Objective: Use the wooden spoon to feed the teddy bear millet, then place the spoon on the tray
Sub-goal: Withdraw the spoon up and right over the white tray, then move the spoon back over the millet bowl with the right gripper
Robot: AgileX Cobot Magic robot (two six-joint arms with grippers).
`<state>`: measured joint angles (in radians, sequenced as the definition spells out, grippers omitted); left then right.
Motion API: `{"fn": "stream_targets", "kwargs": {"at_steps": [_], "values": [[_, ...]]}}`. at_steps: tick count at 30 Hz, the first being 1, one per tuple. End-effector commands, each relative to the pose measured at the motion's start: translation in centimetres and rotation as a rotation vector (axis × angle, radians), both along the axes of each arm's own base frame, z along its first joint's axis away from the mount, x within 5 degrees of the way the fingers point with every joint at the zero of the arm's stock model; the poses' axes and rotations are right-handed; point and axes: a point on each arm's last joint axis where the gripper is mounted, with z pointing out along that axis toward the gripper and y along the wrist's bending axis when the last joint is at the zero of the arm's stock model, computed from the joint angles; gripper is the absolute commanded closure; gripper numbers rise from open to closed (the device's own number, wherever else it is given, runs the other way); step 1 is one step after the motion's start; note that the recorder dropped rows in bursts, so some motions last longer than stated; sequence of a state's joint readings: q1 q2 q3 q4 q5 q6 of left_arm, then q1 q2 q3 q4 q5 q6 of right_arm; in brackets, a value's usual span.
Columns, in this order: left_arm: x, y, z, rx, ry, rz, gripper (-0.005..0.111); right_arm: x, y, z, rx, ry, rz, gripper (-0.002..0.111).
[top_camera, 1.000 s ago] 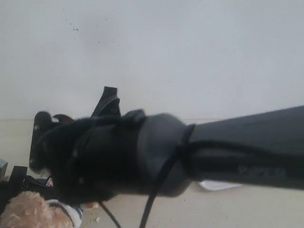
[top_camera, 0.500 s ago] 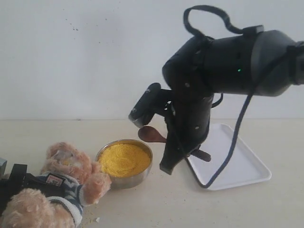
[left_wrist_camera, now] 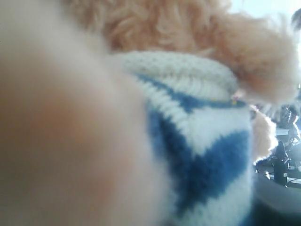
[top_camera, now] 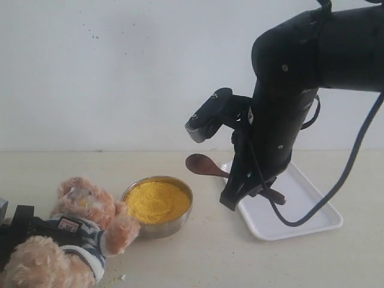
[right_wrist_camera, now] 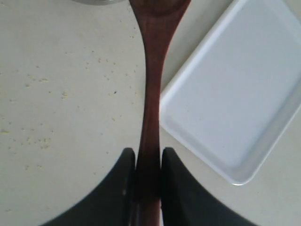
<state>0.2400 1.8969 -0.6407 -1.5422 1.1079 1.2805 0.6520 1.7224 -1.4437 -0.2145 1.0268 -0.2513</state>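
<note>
The teddy bear (top_camera: 81, 219) lies at the lower left, its striped shirt (left_wrist_camera: 207, 155) filling the left wrist view. My left gripper (top_camera: 21, 231) is a black shape against the bear's body, its fingers hidden. The steel bowl (top_camera: 157, 229) heaped with yellow millet (top_camera: 156, 201) stands beside the bear. My right gripper (top_camera: 252, 187) (right_wrist_camera: 148, 153) is shut on the handle of the wooden spoon (top_camera: 203, 164) (right_wrist_camera: 153, 84). The spoon is held level, with its bowl end between the steel bowl and the white tray (top_camera: 312, 207) (right_wrist_camera: 244, 94).
Loose millet grains (right_wrist_camera: 37, 136) are scattered on the beige tabletop (top_camera: 198, 258). A white wall (top_camera: 120, 72) stands behind. The right arm's cable (top_camera: 354, 168) loops down over the tray.
The right arm, which blocked the exterior view a second ago, has swung right and carried the spoon from near the bear's head toward the tray. The bear has stayed put.
</note>
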Motion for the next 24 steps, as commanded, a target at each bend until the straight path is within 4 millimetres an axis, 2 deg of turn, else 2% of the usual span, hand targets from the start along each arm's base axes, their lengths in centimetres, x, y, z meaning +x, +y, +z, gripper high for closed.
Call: {"fn": "stream_targets", "kwargs": {"at_steps": [1,5,9,11,16,24], "values": [[0.1,-0.3,0.5,-0.06,-0.019,0.01,0.103,-0.9,0.2,0.4,0.106,0.078,-0.106,0.109],[0.1,-0.4,0.6,-0.064,-0.041,-0.006,0.103,-1.6,0.2,1.6,0.165,0.086,-0.108,0.109],[0.1,-0.5,1.0,-0.114,-0.044,-0.009,0.103,-2.9,-0.3,2.7,0.211,0.143,-0.187,0.109],[0.4,-0.5,1.1,-0.108,-0.098,0.01,0.103,-3.3,-0.6,3.6,0.22,0.128,-0.153,0.109],[0.5,-0.4,1.2,-0.113,-0.105,0.028,0.103,-2.9,-1.4,5.4,0.218,-0.042,-0.117,0.109],[0.8,-0.3,1.3,-0.123,-0.109,0.056,0.103,-2.5,-1.1,5.6,0.179,-0.114,0.043,0.109]]}}
